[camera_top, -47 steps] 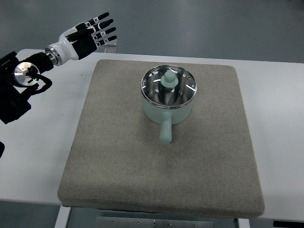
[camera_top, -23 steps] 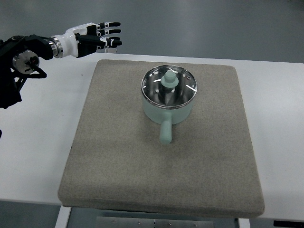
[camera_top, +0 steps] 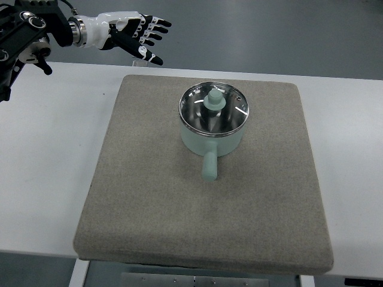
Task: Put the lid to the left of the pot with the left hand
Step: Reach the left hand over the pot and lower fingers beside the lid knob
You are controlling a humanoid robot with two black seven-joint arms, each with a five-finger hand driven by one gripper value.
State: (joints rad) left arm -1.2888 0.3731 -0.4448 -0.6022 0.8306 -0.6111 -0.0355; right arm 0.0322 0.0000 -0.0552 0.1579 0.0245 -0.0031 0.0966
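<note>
Top view — one lidded pot, one mat, one splayed left hand

You see only part of the robot's black left arm: the picture's left and top edges cut it off, so its upper joints stay out of view. The white-and-black left hand partly covers a small clear object standing at the white table's far edge; you cannot tell what that object is. The table itself runs past the left and right edges. Beneath the shiny glass lid, you can see the metal inside of the pale green pot.
</note>
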